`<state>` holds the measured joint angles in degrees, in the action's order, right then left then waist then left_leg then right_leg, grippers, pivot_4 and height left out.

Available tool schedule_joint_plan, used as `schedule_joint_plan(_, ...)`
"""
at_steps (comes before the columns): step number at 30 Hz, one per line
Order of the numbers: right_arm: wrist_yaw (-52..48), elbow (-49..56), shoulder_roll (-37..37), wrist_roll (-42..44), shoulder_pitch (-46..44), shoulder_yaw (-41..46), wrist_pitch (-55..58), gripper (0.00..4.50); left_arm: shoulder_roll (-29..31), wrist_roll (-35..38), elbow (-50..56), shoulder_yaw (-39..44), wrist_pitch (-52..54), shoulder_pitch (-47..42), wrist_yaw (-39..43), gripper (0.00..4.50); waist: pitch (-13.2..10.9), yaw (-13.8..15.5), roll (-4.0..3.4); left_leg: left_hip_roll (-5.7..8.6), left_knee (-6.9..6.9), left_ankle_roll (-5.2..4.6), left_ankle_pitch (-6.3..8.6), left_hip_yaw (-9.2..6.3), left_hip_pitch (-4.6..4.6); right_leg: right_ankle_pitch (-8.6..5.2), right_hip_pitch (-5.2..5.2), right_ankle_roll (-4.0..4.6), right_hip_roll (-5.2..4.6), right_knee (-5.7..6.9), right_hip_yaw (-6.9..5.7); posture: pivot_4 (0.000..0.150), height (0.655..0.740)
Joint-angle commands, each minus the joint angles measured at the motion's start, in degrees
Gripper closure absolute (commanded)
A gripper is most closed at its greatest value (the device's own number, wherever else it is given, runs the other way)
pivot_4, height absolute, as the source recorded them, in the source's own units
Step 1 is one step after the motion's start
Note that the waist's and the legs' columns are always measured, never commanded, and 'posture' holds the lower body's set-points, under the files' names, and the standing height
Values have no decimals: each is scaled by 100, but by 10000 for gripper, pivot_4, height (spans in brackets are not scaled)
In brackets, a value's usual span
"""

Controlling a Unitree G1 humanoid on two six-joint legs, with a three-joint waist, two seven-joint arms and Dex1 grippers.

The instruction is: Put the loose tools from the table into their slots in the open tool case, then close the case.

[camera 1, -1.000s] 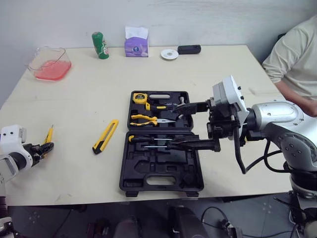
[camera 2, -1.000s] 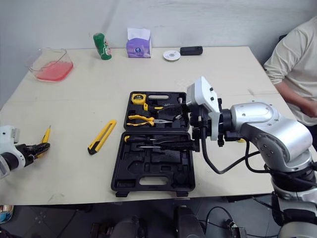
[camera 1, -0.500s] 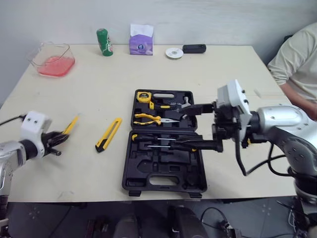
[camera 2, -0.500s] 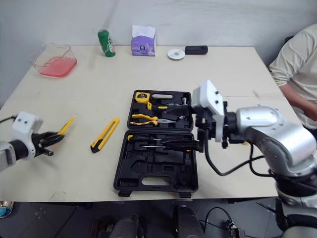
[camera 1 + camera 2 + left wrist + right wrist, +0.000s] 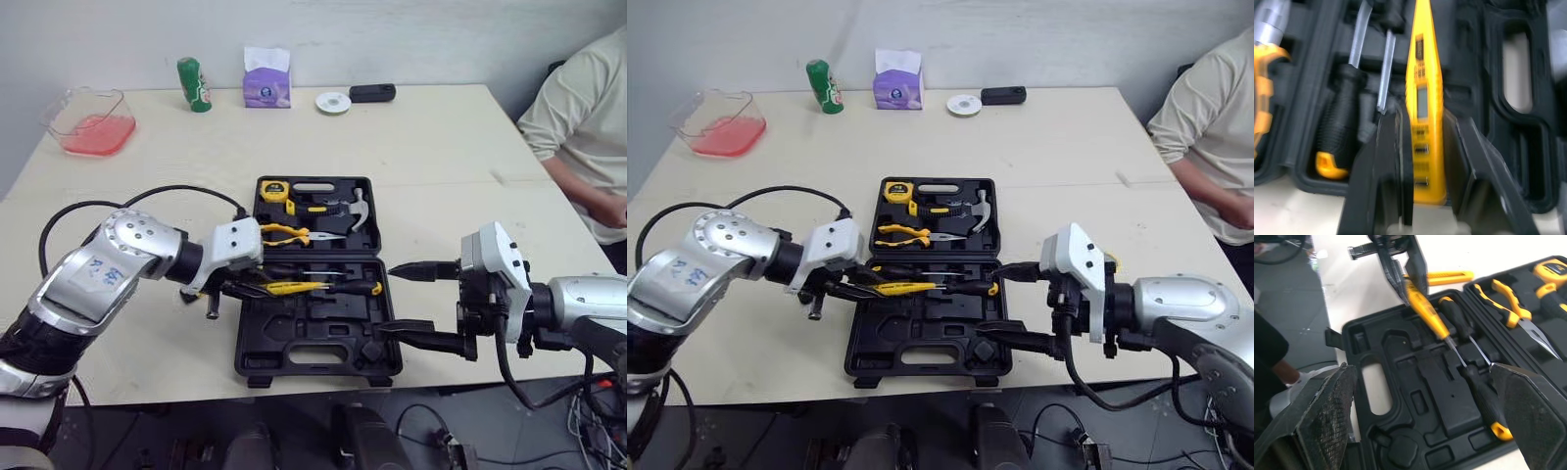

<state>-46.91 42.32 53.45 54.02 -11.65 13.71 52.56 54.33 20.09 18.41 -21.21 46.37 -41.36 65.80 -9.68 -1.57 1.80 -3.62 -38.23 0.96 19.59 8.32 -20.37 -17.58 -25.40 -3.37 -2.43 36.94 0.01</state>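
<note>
The black tool case [image 5: 318, 367] lies open in the middle of the table. Its far half holds a tape measure [image 5: 275, 193], pliers [image 5: 284, 233] and a hammer [image 5: 343, 208]. Black-handled screwdrivers [image 5: 338, 277] lie in the near half. My left gripper [image 5: 257, 288] is at the case's left edge, shut on a yellow tester screwdriver [image 5: 1422, 107] that points across the near half, low over the slots. My right gripper [image 5: 387, 299] hangs open at the case's right side, holding nothing. A yellow utility knife [image 5: 1444, 278] lies on the table beyond my left gripper.
At the table's far edge stand a clear tub of pink liquid [image 5: 88, 122], a green can [image 5: 191, 85], a purple tissue pack [image 5: 266, 88], a white disc [image 5: 333, 102] and a black box [image 5: 372, 93]. A person [image 5: 578, 117] sits at the right.
My left arm swung from the table's left edge to the case, carrying the yellow tester screwdriver. My right gripper drew back from over the case to its right side.
</note>
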Motion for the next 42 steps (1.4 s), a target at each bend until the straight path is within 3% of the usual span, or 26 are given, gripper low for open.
schedule_joint_plan(1,221,275,-45,78,146,126,-119,0,-106,-701,-324,-576,-267,-236,48,39954,0,-2,0,-2,0,1,-1,0,0,0,-1,0,1,0,1,1500,7400)
schedule_joint_plan(14,558,358,-63,5,502,68,-384,0,-613,-1529,-844,-924,-549,-462,138,39954,-4,14,8,-7,-8,-7,0,2,3,2,-2,-4,0,8,14,1500,7400)
schedule_joint_plan(19,594,336,-44,-3,548,80,-435,0,-707,-1450,-822,-771,-525,-418,221,39954,-3,16,8,-8,-15,-7,0,2,3,2,-2,-4,0,15,15,1500,7400)
schedule_joint_plan(21,595,294,-38,-11,551,81,-454,0,-750,-1228,-692,-628,-371,-388,324,29477,-4,20,8,-8,-19,-7,0,2,3,2,-1,-4,0,17,15,1500,7400)
schedule_joint_plan(26,580,249,-9,-17,547,45,-485,0,-628,-972,-715,-290,-346,-401,546,8305,-4,16,8,-10,-23,-8,1,1,0,1,-2,-5,1,17,14,1500,7400)
schedule_joint_plan(30,554,227,-12,-37,543,14,-504,0,-846,-669,-1065,241,-1108,-212,615,8305,-4,13,8,-12,-24,-8,1,2,1,1,-2,-4,-1,19,14,1500,7400)
schedule_joint_plan(35,551,135,-63,-112,431,-123,-549,0,-1557,-140,-1641,972,-2465,396,714,8305,-3,16,8,-15,-34,-9,2,2,-2,1,-2,-4,-9,25,12,1500,7400)
schedule_joint_plan(42,529,26,-99,-172,241,-390,-614,0,-2001,-128,-2428,1079,-3083,739,886,41278,-3,12,8,-12,-76,-13,11,-1,-7,1,-2,-4,-5,46,10,1500,7400)
